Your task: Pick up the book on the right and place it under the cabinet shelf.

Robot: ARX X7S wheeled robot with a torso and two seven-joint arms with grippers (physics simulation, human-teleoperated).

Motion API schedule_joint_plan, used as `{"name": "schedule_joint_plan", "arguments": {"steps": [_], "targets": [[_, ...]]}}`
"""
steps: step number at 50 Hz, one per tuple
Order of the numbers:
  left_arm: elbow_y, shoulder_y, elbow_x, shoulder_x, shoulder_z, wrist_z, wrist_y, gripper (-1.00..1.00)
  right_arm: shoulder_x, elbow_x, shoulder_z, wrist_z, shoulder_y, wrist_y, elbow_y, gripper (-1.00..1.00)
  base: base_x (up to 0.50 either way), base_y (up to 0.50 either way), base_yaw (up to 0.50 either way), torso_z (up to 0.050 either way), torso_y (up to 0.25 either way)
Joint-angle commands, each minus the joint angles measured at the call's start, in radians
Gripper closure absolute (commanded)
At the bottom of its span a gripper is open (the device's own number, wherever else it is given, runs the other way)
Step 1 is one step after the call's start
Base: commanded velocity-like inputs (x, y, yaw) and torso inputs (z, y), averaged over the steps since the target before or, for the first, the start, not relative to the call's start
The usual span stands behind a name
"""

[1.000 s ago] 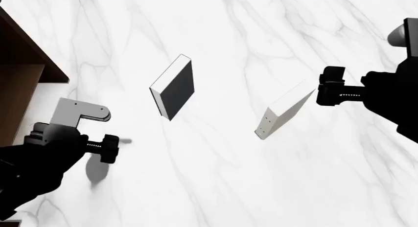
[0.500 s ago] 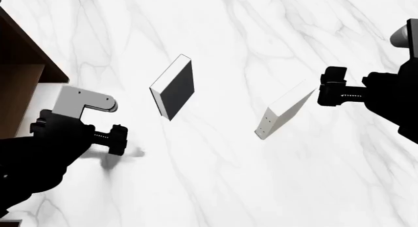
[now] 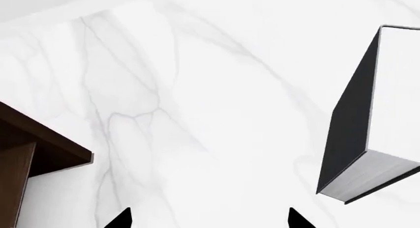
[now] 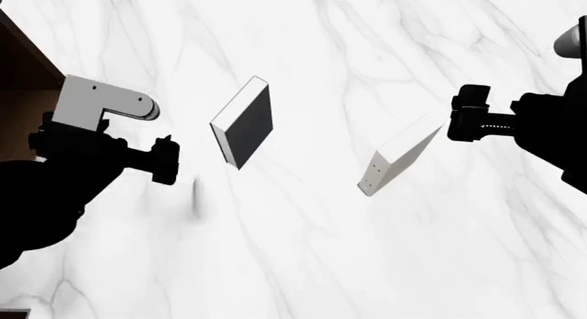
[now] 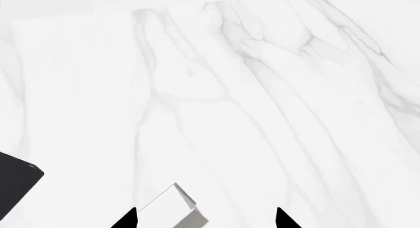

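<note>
While both arms hang above the white marble table (image 4: 303, 264), nothing is in hand: the left gripper (image 4: 165, 161), nearest the camera at the left of the head view, holds nothing, and its wrist view shows two dark fingertips (image 3: 121, 219) set wide apart over bare marble. Just beyond it, mid-table, the black-covered book (image 4: 249, 123) stands tilted on edge, well clear of either arm. To its right stands the pale book (image 4: 399, 156), the one to be moved, also up on edge and leaning, its spine toward the camera; upright like this, it offers its thin sides to a pinch. The right gripper (image 4: 469, 123) hovers just beside the book's upper far corner, apparently lined up for a grasp, though contact cannot be confirmed; its wrist view shows the fingertips (image 5: 126, 219) spread wide, with the book's corner (image 5: 176, 208) lying between them. At the far left edge, the dark brown cabinet (image 4: 20, 64) waits well apart from the book, partly hidden behind the left arm, so the carry looks likely to cross the whole table.
</note>
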Motion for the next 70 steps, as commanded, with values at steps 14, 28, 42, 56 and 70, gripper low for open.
{"name": "schedule_joint_plan", "arguments": {"steps": [14,28,42,56,70], "targets": [[0.032,-0.049,-0.017,0.009,-0.014,-0.001,0.006,-1.0,0.004,0.004,0.004,0.003,-0.001,-0.01,-0.007,-1.0,0.0,0.0,0.0,0.0,0.125],[0.054,-0.102,-0.05,0.015,-0.031,-0.017,-0.014,-1.0,0.008,0.013,0.017,0.008,-0.002,-0.027,-0.014,-1.0,0.0,0.0,0.0,0.0,0.25],[0.079,-0.148,-0.071,0.014,-0.041,-0.027,-0.028,-1.0,0.012,0.024,0.027,0.025,0.027,-0.028,-0.023,-1.0,0.0,0.0,0.0,0.0,0.25],[0.12,-0.174,-0.08,-0.032,-0.085,-0.026,-0.008,-1.0,0.04,0.037,0.058,0.044,0.049,-0.045,-0.033,-1.0,0.0,0.0,0.0,0.0,0.25],[0.164,-0.149,-0.099,-0.106,-0.156,-0.016,0.033,-1.0,0.117,0.063,0.11,0.057,-0.012,-0.081,-0.095,-1.0,0.0,0.0,0.0,0.0,0.25]]}}
